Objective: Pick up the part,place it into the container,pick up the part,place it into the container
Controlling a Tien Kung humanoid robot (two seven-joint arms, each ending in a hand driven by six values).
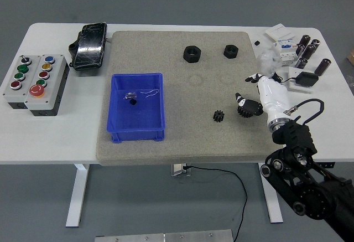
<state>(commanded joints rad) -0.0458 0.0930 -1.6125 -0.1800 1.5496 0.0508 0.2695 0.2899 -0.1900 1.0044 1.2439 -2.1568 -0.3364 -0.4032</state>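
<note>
A small black gear (218,116) lies on the grey mat, right of the blue container (114,104). Two larger black nut-shaped parts sit near the mat's far edge, one (192,53) in the middle and one (230,50) further right. Inside the container lie a small black piece (133,102) and a clear bag. My right hand (250,107), white with black fingers, hovers just right of the gear with its fingers loosely curled and nothing in them. The left arm is out of view.
A grey box with coloured buttons (34,81) stands at the left of the table. A black pouch (88,45) lies at the back left. White boxes, dark cylinders (307,49) and a black adapter crowd the back right corner.
</note>
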